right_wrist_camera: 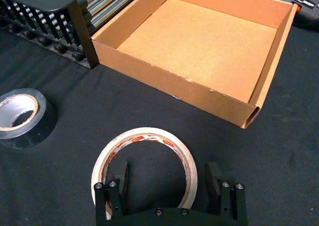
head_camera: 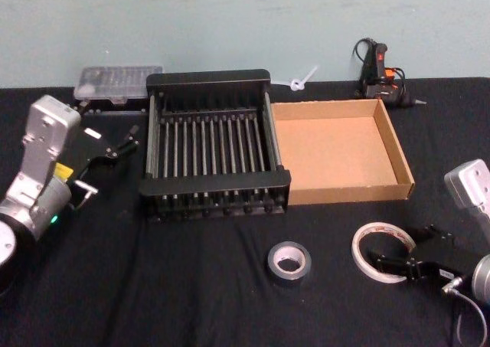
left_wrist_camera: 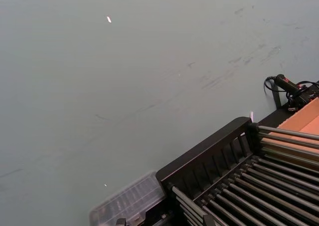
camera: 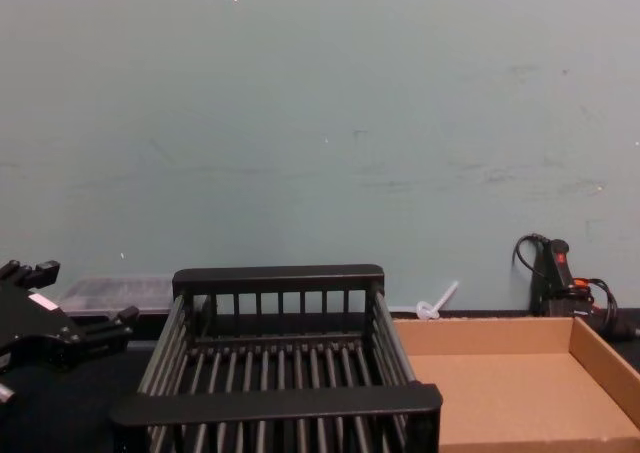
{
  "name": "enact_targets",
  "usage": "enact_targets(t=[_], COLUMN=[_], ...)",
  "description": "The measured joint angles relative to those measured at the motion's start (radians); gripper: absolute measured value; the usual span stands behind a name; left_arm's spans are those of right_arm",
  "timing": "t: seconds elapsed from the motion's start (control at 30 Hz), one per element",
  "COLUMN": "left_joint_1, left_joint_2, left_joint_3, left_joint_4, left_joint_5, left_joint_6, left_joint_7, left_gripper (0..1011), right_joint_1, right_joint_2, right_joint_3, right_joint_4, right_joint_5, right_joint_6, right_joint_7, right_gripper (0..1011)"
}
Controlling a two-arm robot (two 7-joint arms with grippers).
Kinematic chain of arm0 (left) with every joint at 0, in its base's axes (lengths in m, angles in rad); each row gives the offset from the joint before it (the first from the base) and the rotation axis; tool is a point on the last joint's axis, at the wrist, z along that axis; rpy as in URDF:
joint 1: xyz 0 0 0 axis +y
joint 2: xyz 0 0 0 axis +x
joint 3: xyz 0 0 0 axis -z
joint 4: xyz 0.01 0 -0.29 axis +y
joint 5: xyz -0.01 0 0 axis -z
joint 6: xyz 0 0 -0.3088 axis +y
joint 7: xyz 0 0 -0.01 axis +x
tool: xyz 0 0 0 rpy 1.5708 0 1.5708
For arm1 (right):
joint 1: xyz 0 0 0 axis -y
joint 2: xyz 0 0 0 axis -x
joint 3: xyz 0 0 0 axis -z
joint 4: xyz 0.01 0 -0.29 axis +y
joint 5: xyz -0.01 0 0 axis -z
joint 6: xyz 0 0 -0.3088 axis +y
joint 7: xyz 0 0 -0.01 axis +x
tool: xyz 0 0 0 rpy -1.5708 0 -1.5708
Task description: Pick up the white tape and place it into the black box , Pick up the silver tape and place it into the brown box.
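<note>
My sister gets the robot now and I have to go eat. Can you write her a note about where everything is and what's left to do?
Right gripper: open, down at the table, fingers straddling the near rim of the white tape, not closed on it yet.
Left gripper: open, idle, raised left of the black box.
White tape: lying flat on the black cloth, in front of the brown box.
Silver tape: flat on the cloth, in front of the black box, untouched.
Both boxes hold no tape.
Done: nothing placed.
Left: grip the white tape and put it in the black box, then put the silver tape in the brown box.
</note>
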Motion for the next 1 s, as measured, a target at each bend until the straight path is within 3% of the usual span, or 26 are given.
enact_targets(t=[0.8, 1.0], left_joint_1=[0.000, 0.000], left_joint_2=[0.000, 0.000], left_joint_3=[0.000, 0.000], left_joint_4=[0.000, 0.000], left_joint_5=[0.000, 0.000], left_joint_6=[0.000, 0.000], left_joint_7=[0.000, 0.000], left_gripper=[1001, 1001], right_joint_1=[-0.001, -0.001], right_joint_2=[0.001, 0.001], right_joint_3=[0.001, 0.001], right_joint_4=[-0.001, -0.001], right_joint_5=[0.003, 0.004], right_joint_6=[-0.002, -0.002], right_joint_7=[-0.001, -0.001], right_gripper=[997, 850])
